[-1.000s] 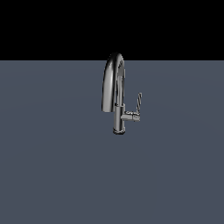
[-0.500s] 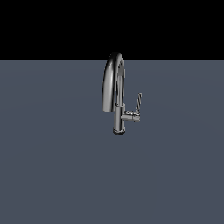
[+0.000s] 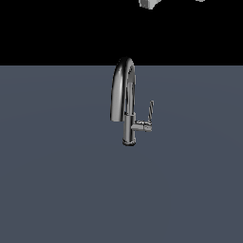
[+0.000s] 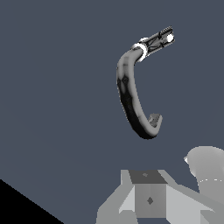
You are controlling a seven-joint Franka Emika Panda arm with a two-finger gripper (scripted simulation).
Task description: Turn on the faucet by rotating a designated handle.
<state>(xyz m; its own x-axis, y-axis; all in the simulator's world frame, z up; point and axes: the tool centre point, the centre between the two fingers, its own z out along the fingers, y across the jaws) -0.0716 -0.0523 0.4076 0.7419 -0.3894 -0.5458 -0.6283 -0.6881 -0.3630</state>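
The chrome faucet (image 3: 126, 102) stands upright in the middle of the dark grey surface, and its arched spout curves toward the exterior view's left. The handle (image 3: 150, 113), a thin flat lever, rises from a short stub on the body's side toward the exterior view's right. In the wrist view the faucet (image 4: 129, 94) is seen from above as a curved arc, and I cannot pick out the handle there. Grey parts of my gripper (image 4: 149, 199) fill that picture's edge, well apart from the faucet. Its fingers are not clear.
The flat dark grey surface (image 3: 57, 190) spreads all around the faucet. A pale piece of the arm (image 3: 148, 3) pokes in at the exterior view's upper edge, high above the spout.
A pale piece of the arm has come into the exterior view at the upper edge. The faucet and its handle have not moved.
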